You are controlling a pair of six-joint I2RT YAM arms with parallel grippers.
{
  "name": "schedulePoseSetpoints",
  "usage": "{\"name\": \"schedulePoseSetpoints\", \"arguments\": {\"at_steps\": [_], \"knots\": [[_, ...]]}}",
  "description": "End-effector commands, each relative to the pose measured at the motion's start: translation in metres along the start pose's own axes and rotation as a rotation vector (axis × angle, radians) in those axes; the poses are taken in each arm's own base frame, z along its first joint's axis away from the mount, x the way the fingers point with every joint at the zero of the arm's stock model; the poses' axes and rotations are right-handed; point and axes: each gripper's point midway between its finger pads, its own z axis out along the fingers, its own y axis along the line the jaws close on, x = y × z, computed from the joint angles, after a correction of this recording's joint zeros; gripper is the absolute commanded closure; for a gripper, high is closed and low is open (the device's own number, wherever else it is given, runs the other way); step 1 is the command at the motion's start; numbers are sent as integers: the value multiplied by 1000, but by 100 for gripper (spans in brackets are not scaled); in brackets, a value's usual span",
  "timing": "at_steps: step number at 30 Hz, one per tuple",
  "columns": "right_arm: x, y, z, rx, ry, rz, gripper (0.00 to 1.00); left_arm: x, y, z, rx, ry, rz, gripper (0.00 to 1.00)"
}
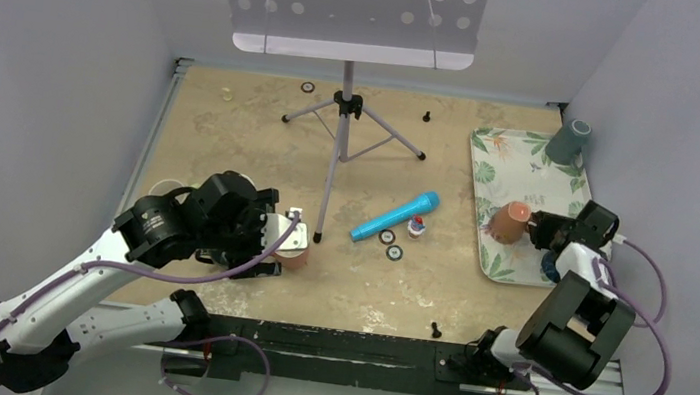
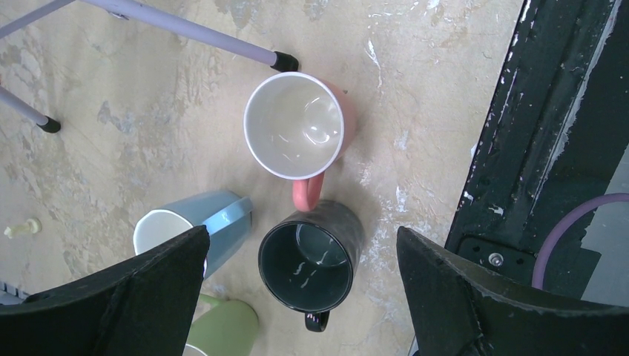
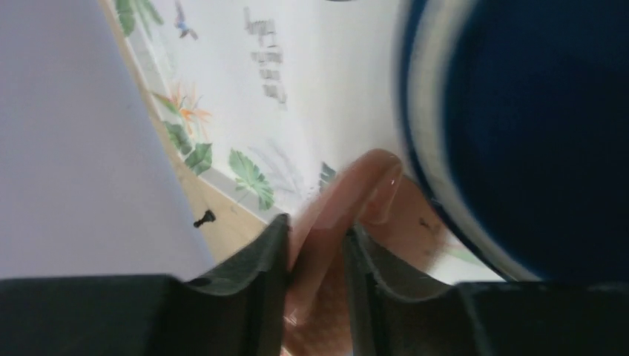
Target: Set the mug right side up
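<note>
Right wrist view: we see our right pincer (image 3: 315, 259) narrowed onto the handle of the salmon mug (image 3: 334, 200), a finger touching it on each side. Just right of the tips looms a blurred dark blue cup (image 3: 534, 133). From above, the mug sits on the leafy tray (image 1: 531, 169), directly ahead of that pincer, seemingly mouth-down. Our left pincer (image 2: 302, 241) hangs wide apart above the bench (image 2: 415, 89); beneath it stand a pink mug (image 2: 297, 122), a black mug (image 2: 308, 256) and a light blue mug (image 2: 215, 222), mouths up.
</note>
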Motion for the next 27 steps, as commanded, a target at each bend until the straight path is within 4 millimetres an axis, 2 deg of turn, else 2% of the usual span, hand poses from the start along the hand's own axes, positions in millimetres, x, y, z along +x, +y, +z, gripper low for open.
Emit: {"name": "schedulePoseSetpoints", "arguments": {"at_steps": [1,2,3,8,10,12,15,17,20,23,27], "knots": [[-7,26,7,-90,-4,-33,87,-7,2,-1,-2,-31,14,0],[-6,28,7,-104,2,-48,97,-7,2,-2,-3,-31,13,0],[-6,31,7,-120,5,-65,100,-7,2,-2,-2,-33,14,0],[-6,48,2,-181,12,-187,100,-7,3,-4,-9,-30,15,0],[-4,66,-11,-269,6,-273,100,-7,7,-5,-26,-23,10,0],[1,89,-34,-371,-11,-374,100,-8,14,-6,-61,-17,-9,0],[19,125,-82,-522,-76,-578,100,-10,24,-12,-87,-13,-64,0],[46,150,-124,-652,-106,-730,100,-20,31,-23,-90,-46,-103,0],[93,171,-194,-899,-102,-937,100,-38,37,-39,-75,-121,-155,0],[131,173,-256,-1132,-55,-1098,100,-63,38,-58,-45,-217,-194,0],[188,148,-336,-1480,87,-1287,100,-97,38,-87,-7,-346,-232,0]]}}
